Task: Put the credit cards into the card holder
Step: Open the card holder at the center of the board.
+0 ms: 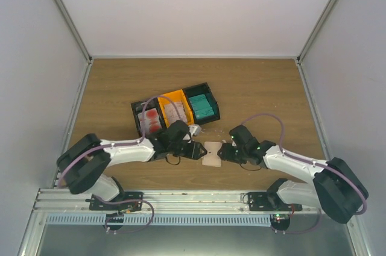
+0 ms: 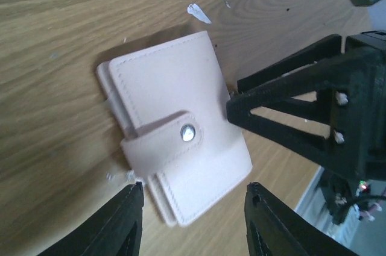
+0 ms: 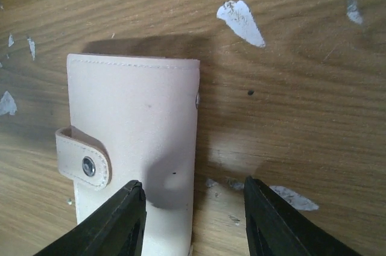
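The card holder [image 1: 213, 152] lies folded shut on the wooden table between my two grippers, its strap snapped down. In the left wrist view the card holder [image 2: 175, 129] has its near end between the fingers of my open left gripper [image 2: 195, 186], with a gap on each side. My right gripper [image 3: 193, 184] is open too, one finger [image 3: 117, 220] above the card holder [image 3: 136, 123] and the other over bare wood. The credit cards sit in the trays: red-blotched white ones [image 1: 149, 121], pale ones [image 1: 176, 111] and teal ones [image 1: 202, 106].
The joined black and orange trays [image 1: 190, 97] stand just behind the grippers. Small white scraps [image 3: 241, 21] are scattered on the wood around the card holder. White walls enclose the table on three sides. The right gripper's black frame [image 2: 313, 111] fills the right of the left wrist view.
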Controlling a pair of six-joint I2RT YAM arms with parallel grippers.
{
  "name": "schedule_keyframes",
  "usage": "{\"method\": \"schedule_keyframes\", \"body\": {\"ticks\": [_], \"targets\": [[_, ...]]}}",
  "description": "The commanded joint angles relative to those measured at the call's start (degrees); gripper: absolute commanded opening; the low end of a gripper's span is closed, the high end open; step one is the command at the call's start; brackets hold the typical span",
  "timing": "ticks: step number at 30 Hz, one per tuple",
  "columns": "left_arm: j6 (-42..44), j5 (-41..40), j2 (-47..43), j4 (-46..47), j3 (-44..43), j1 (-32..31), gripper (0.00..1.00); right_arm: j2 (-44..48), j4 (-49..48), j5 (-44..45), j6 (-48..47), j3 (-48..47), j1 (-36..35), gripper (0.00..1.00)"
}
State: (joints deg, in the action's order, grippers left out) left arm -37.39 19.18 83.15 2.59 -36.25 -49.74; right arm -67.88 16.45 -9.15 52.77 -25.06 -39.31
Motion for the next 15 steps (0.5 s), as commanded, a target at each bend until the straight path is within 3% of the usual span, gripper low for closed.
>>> {"method": "schedule_keyframes", "body": {"ticks": [1,5,11,15], "targets": [[-2.43,-4.16,6.17,3.52,-5.25,-2.75,0.46,0.70,-0.78,2.03,-5.32,1.95,0.22,0.45],[-2.14,-8.73,9.82,-1.61,-10.72,-5.79,0.40,-0.29,-6.14,-3.64,-6.96,4.25,1.16,0.41],[-2.30,-22.69,14.60,-16.16,-20.07,-10.81,0.41,0.22,-11.46,-9.61,-7.25,8.14,3.96,0.38],[-3.76,-27.35,18.77,-22.70,-23.86,-12.80,0.41,1.87,-13.92,-13.59,-7.52,10.93,6.82,0.38]]}}
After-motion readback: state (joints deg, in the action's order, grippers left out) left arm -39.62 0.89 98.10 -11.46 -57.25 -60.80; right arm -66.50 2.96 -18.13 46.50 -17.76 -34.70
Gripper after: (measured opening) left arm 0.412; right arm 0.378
